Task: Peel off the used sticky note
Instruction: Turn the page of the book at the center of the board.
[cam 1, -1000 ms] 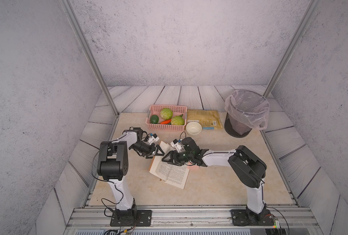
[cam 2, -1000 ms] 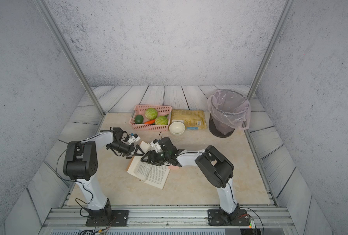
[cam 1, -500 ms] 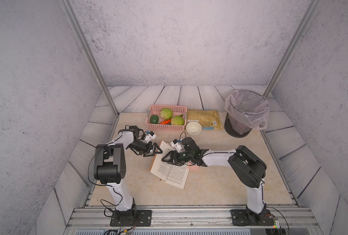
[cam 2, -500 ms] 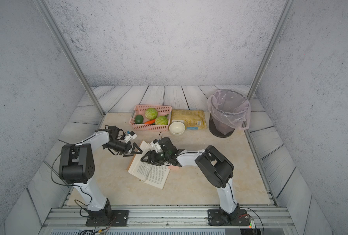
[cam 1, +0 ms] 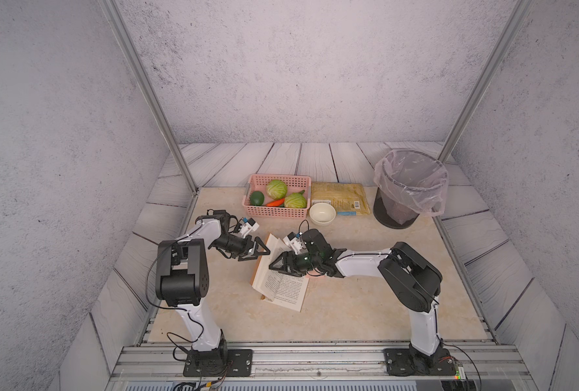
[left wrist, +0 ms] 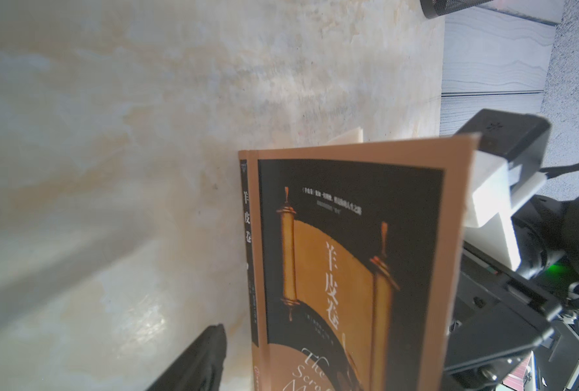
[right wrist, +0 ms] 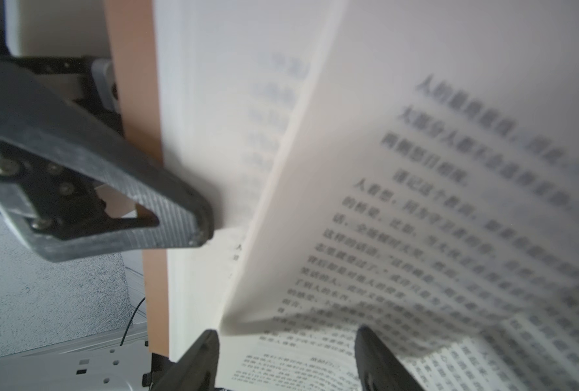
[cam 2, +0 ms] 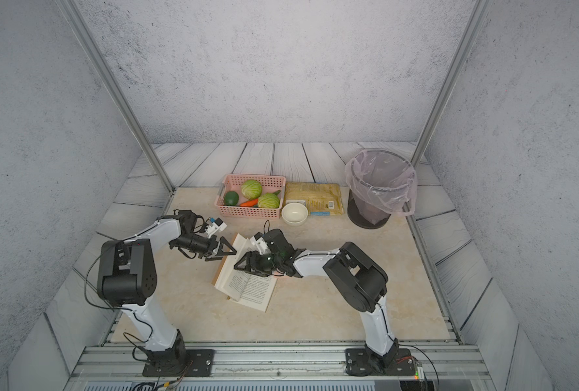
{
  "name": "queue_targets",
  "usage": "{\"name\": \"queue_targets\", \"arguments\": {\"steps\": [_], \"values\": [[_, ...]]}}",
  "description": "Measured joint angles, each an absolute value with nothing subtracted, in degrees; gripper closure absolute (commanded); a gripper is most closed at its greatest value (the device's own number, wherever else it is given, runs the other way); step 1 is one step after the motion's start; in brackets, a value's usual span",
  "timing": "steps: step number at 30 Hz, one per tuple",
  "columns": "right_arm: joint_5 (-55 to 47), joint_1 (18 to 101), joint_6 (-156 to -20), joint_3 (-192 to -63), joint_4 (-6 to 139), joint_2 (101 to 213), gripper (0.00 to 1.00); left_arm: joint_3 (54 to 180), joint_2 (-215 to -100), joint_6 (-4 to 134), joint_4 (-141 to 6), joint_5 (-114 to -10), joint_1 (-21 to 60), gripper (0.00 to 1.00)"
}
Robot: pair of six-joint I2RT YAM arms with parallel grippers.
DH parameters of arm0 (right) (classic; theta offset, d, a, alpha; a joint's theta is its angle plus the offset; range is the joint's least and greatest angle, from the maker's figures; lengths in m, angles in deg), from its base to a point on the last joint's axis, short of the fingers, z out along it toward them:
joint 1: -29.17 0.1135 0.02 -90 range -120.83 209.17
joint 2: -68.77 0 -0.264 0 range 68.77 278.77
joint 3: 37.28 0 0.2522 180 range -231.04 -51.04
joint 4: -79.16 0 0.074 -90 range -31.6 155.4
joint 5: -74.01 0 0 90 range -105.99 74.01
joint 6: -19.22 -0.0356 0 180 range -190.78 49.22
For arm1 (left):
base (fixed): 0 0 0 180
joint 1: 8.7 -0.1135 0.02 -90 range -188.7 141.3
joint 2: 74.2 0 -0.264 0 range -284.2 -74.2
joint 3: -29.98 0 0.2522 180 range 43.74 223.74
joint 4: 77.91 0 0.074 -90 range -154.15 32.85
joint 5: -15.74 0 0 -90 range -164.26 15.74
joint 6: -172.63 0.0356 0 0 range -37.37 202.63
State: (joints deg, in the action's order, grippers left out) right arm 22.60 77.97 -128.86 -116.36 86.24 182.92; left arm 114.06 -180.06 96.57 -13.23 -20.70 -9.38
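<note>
At the left, the left gripper reaches toward the middle of the table, released, with its fingers spread. The raised cover of the book stands on edge between them. In the left wrist view one finger shows clear of the cover's outer face. In the right wrist view the other finger lies against the inner leaf. The book lies face up in mid-table, its left half tilted up and its printed pages flat toward the front.

Just right of the cover, the right gripper sits low over the pages, also released. Its two fingers stand apart with a curling sheaf of pages arching above them, and it grasps nothing.

The sticky note cannot be made out clearly. A small pink sliver peeks out at the book's right edge under the right wrist, and I cannot tell whether that is it.

Along the back, left to right, stand a pink basket of vegetables, a white bowl, a yellow packet and a lined bin.
</note>
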Motion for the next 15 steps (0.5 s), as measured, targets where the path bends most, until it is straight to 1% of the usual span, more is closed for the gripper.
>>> {"name": "queue_targets", "arguments": {"steps": [15], "values": [[23.0, 78.4, -128.8, -118.4, 86.3, 183.0, 0.32, 114.0, -180.4, 96.6, -13.3, -21.6, -8.8, 0.23]]}}
